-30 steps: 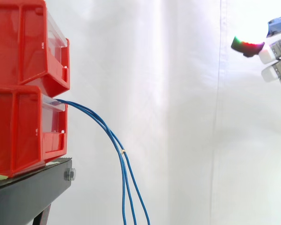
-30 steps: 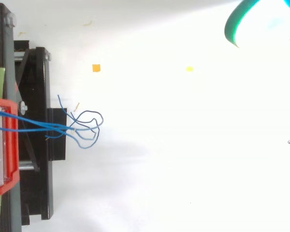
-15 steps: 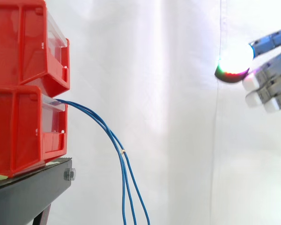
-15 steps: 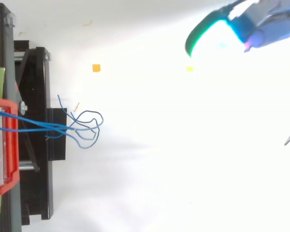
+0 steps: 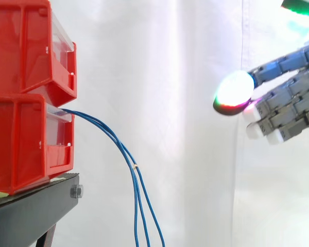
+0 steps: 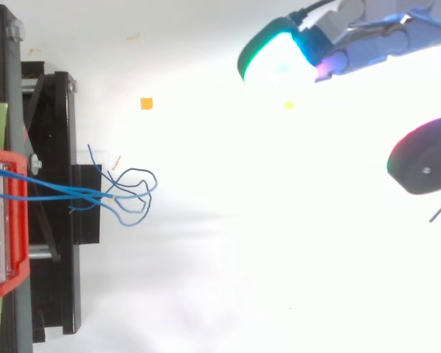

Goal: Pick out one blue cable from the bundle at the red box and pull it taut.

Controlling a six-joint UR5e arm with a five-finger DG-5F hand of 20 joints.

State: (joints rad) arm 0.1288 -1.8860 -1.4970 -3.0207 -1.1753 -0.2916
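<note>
Side on, the hand (image 5: pixel 291 103) hovers well right of the red box (image 5: pixel 20 144), fingers spread and empty; blue cables (image 5: pixel 124 150) droop from the box's front. From above, the hand (image 6: pixel 367 44) sits well apart from the cables (image 6: pixel 95 195); best to pinch one strand where they separate.

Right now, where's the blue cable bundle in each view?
Side view: blue cable bundle leaves the lower red bin at left and droops to the bottom edge.
Top view: blue cable bundle runs right from the red bin, ending in loose loops left of centre.
Shared landmark: the red bin at the left edge.
</note>
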